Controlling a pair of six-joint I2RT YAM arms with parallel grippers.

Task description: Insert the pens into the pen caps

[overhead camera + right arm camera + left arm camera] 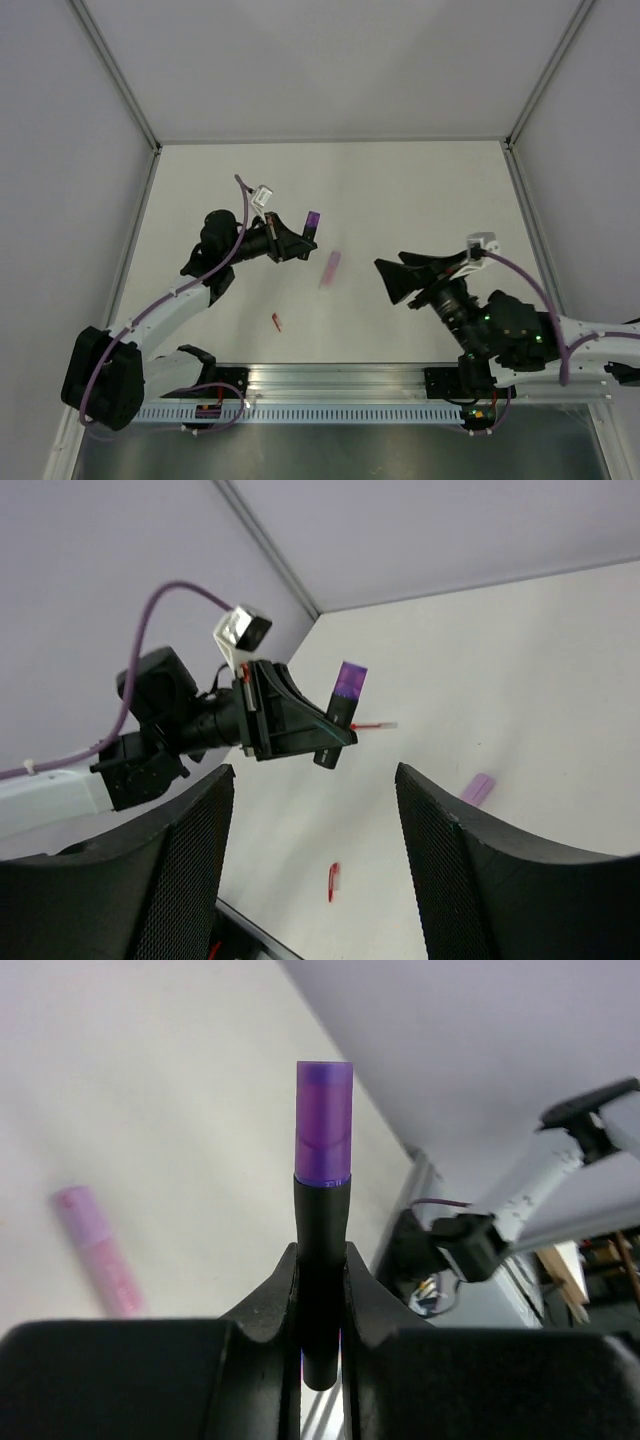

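Status, left gripper (322, 1265): jaws drawn narrow and clamped on the dark purple cap (323, 1125). The fingers pinch the cap's dark barrel from both sides. Its brighter purple end projects well past the fingertips. In the right wrist view the gripper and cap are raised clear of the worktop (420, 200), with the cap tilted and its purple end uppermost.

Status, right gripper (390, 282): jaws spread wide, nothing between them. It hangs over the right half of the worktop and faces the left gripper across the middle, well apart from it.

Items on the worktop:
- Pink marker (330, 268): lies flat between the two grippers, nearer the left one. It touches neither gripper. The overhead view shows it blurred. The left wrist view shows it to the left of the held cap.
- Red cap (277, 322): small and slim. It lies toward the near edge, in front of the left gripper and apart from the marker.
- Thin red pen (375, 725): seen only in the right wrist view, as a fine red line with a pale tip just beside the held cap. Whether it rests on the worktop cannot be told from that view.
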